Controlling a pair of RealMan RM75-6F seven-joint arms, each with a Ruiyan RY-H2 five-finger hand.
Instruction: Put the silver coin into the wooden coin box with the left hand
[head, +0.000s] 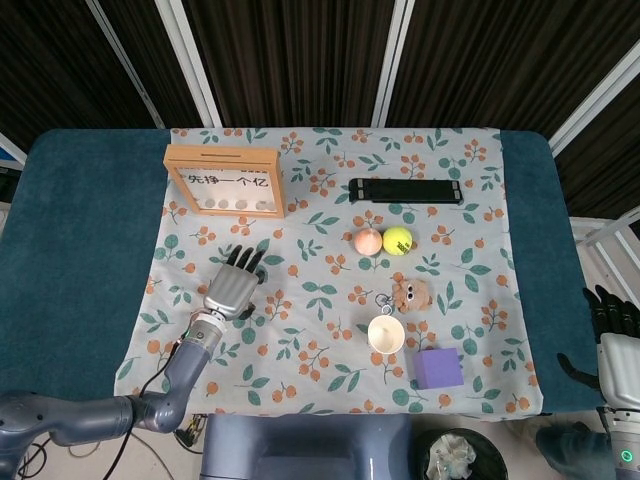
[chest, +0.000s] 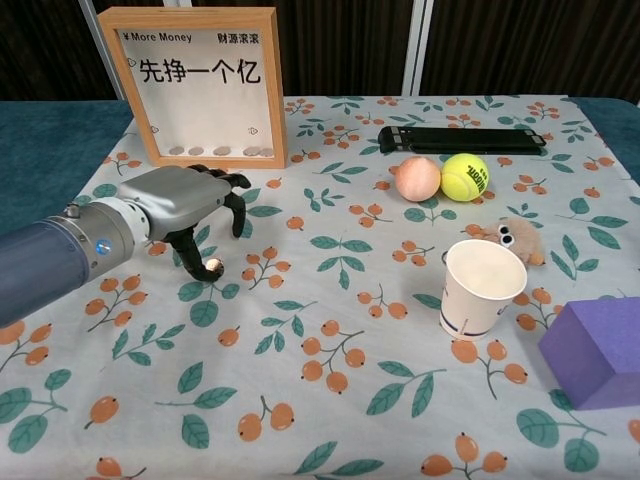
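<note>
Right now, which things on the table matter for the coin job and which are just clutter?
Job: coin at the left hand's thumb tip; coin box.

Clutter: peach, tennis ball, paper cup, plush toy, purple block, black bar.

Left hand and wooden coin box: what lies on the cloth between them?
Nothing: the chest view shows only bare floral tablecloth between the left hand and the wooden coin box.
</note>
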